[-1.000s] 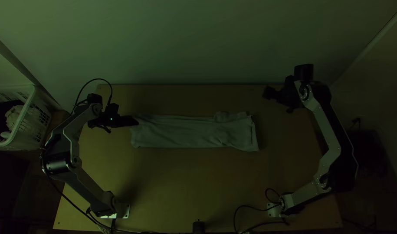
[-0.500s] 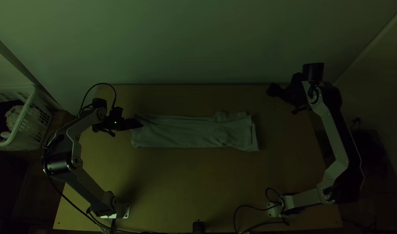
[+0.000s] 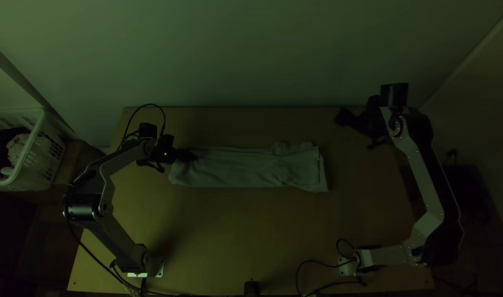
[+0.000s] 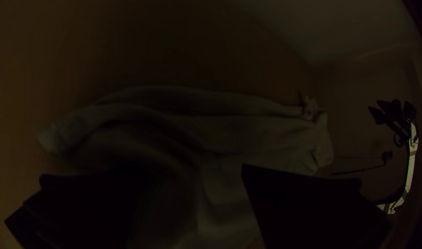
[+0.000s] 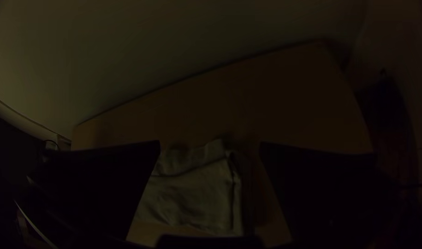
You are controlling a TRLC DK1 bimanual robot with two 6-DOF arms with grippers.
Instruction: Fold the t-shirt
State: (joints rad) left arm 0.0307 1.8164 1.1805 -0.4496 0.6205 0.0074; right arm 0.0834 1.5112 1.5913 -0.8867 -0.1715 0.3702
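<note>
- Clock directions are read in the top view, with 12 at the table's far edge.
- The t-shirt, a pale soft cloth garment (image 3: 246,168), lies on the light wooden table (image 3: 235,236), at 12 o'clock from the table's middle.
- It is folded into a long narrow strip running from 9 to 3 o'clock, with shallow wrinkles along it.
- A small bunched lump sits on its far edge, at 2 o'clock from the strip's middle; a thin dark line crosses near its 3 o'clock end.
- The left gripper with 2 wide flat black fingers (image 3: 192,155) is over the strip's 10 o'clock corner. In the left wrist view, the left gripper (image 4: 192,169) is open, its fingers well apart, with cloth showing between them; whether they touch it I cannot tell.
- Rumpled ridges of cloth show ahead of those fingers.
- The right gripper, also with 2 wide flat black fingers (image 3: 342,116), is apart from the strip, at 2 o'clock from its middle. In the right wrist view, the right gripper (image 5: 210,142) is open and holds nothing.
- A white slatted plastic basket (image 3: 34,157) stands off the table between 9 and 10 o'clock, with dark and pale cloth inside.
- A small black object (image 3: 252,288) is at the table's 6 o'clock edge.
</note>
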